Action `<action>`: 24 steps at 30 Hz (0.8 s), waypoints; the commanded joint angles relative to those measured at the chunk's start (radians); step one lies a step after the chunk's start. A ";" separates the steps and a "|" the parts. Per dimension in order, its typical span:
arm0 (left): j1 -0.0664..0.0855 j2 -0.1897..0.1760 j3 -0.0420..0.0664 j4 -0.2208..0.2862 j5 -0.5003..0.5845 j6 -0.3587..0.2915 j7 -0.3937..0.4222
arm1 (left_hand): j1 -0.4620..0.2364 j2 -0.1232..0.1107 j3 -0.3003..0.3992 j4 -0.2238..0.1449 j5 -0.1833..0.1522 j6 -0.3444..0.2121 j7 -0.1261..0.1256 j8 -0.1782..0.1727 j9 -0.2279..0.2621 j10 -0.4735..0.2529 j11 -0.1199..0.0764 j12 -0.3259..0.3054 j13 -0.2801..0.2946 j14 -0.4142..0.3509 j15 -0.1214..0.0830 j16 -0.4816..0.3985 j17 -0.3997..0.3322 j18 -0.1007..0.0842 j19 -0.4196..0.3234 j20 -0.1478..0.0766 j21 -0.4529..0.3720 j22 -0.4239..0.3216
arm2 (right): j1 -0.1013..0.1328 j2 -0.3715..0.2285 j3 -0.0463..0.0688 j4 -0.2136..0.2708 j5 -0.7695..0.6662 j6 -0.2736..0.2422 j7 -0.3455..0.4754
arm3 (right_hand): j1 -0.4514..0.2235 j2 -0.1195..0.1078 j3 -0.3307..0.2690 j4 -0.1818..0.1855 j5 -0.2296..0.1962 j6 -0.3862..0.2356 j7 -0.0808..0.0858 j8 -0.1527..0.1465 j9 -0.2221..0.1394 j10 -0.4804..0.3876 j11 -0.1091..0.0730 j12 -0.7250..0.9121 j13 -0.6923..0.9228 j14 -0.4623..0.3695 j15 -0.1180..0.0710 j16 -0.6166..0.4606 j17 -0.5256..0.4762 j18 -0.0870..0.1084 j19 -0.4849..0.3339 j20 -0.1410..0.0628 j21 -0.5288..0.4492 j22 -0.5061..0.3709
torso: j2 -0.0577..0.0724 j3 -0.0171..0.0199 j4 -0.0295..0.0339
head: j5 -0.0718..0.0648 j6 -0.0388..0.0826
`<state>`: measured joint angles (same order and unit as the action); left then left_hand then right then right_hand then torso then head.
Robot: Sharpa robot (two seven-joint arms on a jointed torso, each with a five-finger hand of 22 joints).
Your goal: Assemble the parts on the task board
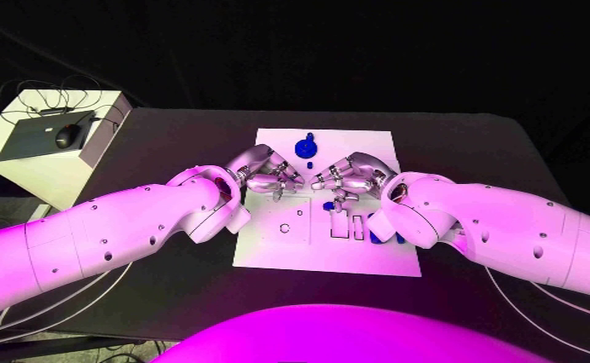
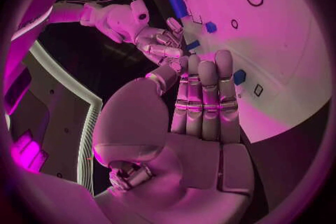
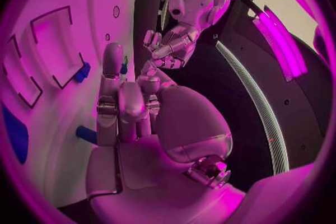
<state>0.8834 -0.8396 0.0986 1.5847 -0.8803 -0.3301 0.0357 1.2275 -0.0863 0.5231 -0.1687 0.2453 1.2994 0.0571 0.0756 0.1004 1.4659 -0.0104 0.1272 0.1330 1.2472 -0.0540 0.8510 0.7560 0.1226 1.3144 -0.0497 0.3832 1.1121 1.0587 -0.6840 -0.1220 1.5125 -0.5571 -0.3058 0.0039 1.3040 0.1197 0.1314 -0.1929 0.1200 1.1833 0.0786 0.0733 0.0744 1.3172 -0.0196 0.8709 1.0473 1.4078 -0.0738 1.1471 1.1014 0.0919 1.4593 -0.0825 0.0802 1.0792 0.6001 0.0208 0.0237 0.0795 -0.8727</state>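
Observation:
The white task board [image 1: 322,248] lies mid-table with outlined slots. Both hands hover close together over its middle. My left hand [image 1: 263,170] keeps its fingers [image 2: 203,98] straight and side by side, with nothing in it. My right hand [image 1: 350,177] has most fingers curled in toward the thumb and one finger [image 3: 112,64] stretched down toward the board, beside a small blue part [image 1: 327,205] [image 3: 124,68]; whether it touches the part I cannot tell. More blue parts lie at the board's far edge [image 1: 308,143] and near its right side [image 1: 359,233].
A white box [image 1: 55,146] with a black device and cables stands off the table's far left corner. Bare black tabletop [image 1: 160,137] lies left and right of the board. More blue parts [image 2: 178,5] [image 2: 239,77] lie among the slots.

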 commanded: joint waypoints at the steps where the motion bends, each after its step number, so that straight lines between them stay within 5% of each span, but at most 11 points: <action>1: 0.000 0.000 0.000 0.000 0.010 0.005 -0.008 | -0.012 -0.002 0.006 -0.002 -0.003 0.002 -0.003 0.002 0.024 0.023 -0.009 0.005 0.002 0.001 -0.009 0.006 0.003 0.017 -0.006 -0.002 0.007 0.003 | 0.000 0.000 0.000 0.002 -0.007 0.023 0.024 | 0.006 0.016 0.006 -0.004 -0.005 0.023 -0.003 0.004 0.005 0.016 -0.005 0.007 0.008 0.009 -0.005 0.011 0.010 -0.008 0.007 -0.005 0.007 0.000 | 0.000 0.0001 -0.0002 | 0.000 0.000; 12: 0.000 -0.005 0.000 0.000 0.049 -0.005 -0.006 | -0.010 0.007 0.002 0.009 -0.014 -0.014 0.001 -0.004 0.024 0.006 -0.003 0.000 0.000 -0.006 -0.004 -0.002 -0.002 0.015 -0.010 -0.002 0.000 0.006 | 0.000 -0.015 0.000 0.001 -0.105 -0.034 0.025 | -0.010 0.013 0.037 -0.015 -0.012 0.021 -0.003 -0.005 0.033 0.036 -0.007 0.008 0.036 0.023 -0.009 0.018 0.035 -0.011 0.015 -0.012 0.013 0.007 | 0.000 0.0003 -0.0001 | 0.001 0.000; 16: 0.000 -0.012 0.000 -0.003 0.120 -0.020 0.005 | 0.017 0.030 -0.085 0.034 -0.022 -0.055 0.013 -0.008 0.017 -0.039 0.012 -0.016 -0.010 -0.011 0.009 -0.014 -0.013 0.009 -0.013 0.005 -0.019 -0.010 | 0.001 -0.029 0.000 0.007 -0.192 -0.048 0.019 | -0.019 -0.019 0.019 -0.019 0.063 -0.040 0.025 -0.011 0.017 0.038 0.007 0.023 0.050 0.027 -0.001 0.023 0.040 -0.007 0.019 -0.010 0.018 0.012 | 0.000 0.0004 -0.0005 | 0.001 0.000; 24: -0.001 -0.031 0.000 -0.010 0.219 -0.038 0.021 | 0.059 0.051 -0.268 0.075 -0.019 -0.137 0.043 -0.007 -0.031 -0.124 0.036 0.008 -0.017 -0.021 0.026 -0.021 -0.022 0.014 -0.003 0.020 -0.057 -0.047 | 0.042 -0.068 0.001 0.048 -0.434 0.038 -0.030 | -0.019 -0.062 -0.021 -0.018 0.070 -0.084 0.044 -0.009 -0.002 0.034 0.019 0.044 0.067 0.029 0.011 0.030 0.043 0.014 0.017 0.006 0.027 0.029 | -0.001 -0.0004 -0.0004 | -0.001 0.000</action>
<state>0.8831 -0.8700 0.0985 1.5743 -0.7338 -0.3548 0.0320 1.2803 -0.0324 0.2612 -0.0951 0.2295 1.1665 0.1001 0.0689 0.0719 1.3465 0.0253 0.1330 0.1168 1.2257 -0.0320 0.8363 0.7343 0.1223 1.3115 -0.0353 0.3300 1.0662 1.0925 -0.7475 -0.1232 1.5527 -0.8214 -0.3200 0.0040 1.2829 0.0639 0.1141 -0.2099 0.1859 1.1177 0.1142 0.0696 0.0728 1.3486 -0.0069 0.9125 1.1141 1.4377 -0.0680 1.1730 1.1444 0.0847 1.4682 -0.0836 0.1025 1.1069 0.6001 0.0211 0.0229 0.0785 -0.8727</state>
